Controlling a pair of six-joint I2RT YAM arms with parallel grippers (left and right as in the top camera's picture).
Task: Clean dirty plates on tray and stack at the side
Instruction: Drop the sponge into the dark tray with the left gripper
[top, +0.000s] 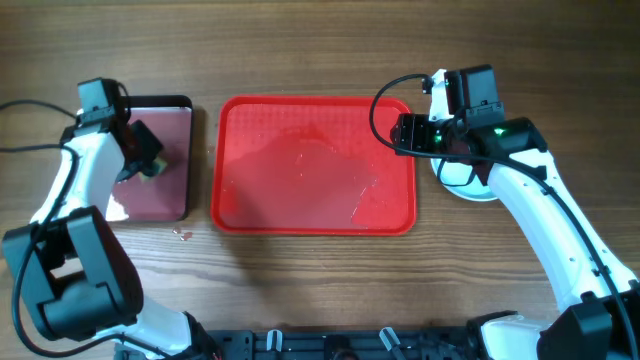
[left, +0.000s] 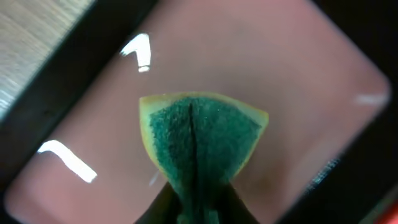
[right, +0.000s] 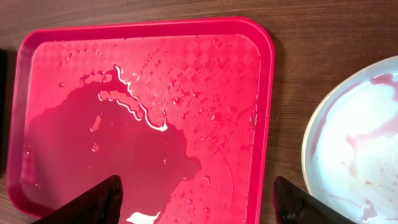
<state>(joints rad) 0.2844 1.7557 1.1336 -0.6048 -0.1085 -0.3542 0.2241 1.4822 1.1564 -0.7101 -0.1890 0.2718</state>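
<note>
The red tray (top: 300, 175) lies mid-table with no plate on it, only a film of water (right: 143, 155). A pale plate (top: 468, 186) sits on the wood just right of the tray, mostly hidden under my right arm. In the right wrist view the plate (right: 354, 149) shows reddish smears. My right gripper (top: 405, 133) hovers over the tray's right edge, and in its wrist view the gripper (right: 196, 205) is open and holds nothing. My left gripper (top: 148, 160) is shut on a green and yellow sponge (left: 199, 134) above the small tray; the left gripper (left: 198, 202) pinches the sponge's upper end.
A smaller black-rimmed tray (top: 165, 195) with a glossy pink floor (left: 280, 74) lies left of the red tray. Cables run along both arms above the wooden table (top: 300, 280).
</note>
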